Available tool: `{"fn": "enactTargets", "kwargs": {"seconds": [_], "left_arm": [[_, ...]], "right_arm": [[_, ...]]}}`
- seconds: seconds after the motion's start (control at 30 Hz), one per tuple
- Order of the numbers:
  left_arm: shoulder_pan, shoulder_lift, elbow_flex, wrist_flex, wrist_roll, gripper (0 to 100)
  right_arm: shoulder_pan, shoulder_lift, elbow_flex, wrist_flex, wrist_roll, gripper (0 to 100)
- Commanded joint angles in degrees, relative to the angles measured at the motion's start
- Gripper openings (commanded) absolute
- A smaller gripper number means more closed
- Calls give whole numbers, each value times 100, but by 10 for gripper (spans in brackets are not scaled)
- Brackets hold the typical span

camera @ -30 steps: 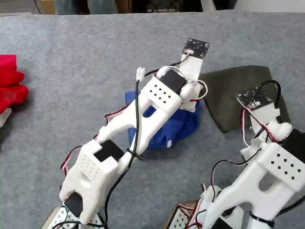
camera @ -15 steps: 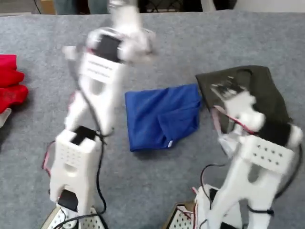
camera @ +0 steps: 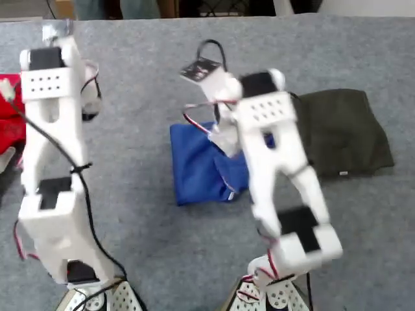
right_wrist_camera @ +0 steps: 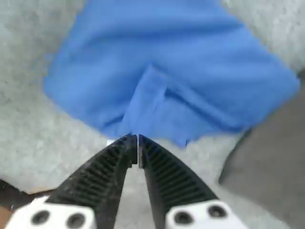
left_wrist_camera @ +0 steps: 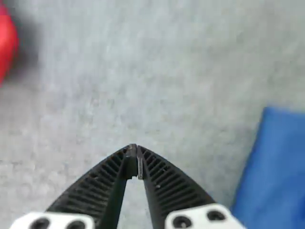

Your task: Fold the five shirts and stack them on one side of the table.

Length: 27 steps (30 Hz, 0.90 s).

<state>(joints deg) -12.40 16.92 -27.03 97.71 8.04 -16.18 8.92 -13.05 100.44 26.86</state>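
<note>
Here the right gripper (right_wrist_camera: pixel 137 139) overhangs the blue shirt (right_wrist_camera: pixel 190 71).

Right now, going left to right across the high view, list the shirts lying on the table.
red shirt → blue shirt → dark olive shirt

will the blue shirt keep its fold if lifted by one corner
Probably not: the blue shirt lies in soft, creased layers with a loose flap on top, so it would likely sag and unfold. Pushed, it may bunch on the fuzzy grey table cover.
</note>
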Motion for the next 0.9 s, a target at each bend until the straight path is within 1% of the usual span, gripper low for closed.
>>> {"fn": "enactTargets", "kwargs": {"seconds": [0.0,0.1,0.2,0.27,0.33,0.47,0.57,0.8,0.87], "left_arm": [[-251,-1266,2316,-1108,-114,30],[-330,-1960,4145,-2312,-97,30],[-330,-2321,5727,-3560,-79,30],[-330,-2347,6571,-4360,-44,30],[-347,-2400,7090,-4791,141,30],[-541,-2409,6879,-4624,176,33],[-497,-2303,6853,-4624,176,33],[-497,-2233,6818,-4598,176,31],[-488,-2233,6818,-4607,185,31]], "right_arm": [[-97,927,-1077,62,-123,15],[-158,1464,-1429,62,-237,15],[-185,1771,-1385,70,-220,15],[-141,1824,-1226,70,-202,15],[-44,1842,-945,70,-193,15],[176,1771,-330,70,26,15],[571,1552,75,62,105,15],[1837,479,1200,62,1081,15],[2013,84,1473,62,1345,15]]}}
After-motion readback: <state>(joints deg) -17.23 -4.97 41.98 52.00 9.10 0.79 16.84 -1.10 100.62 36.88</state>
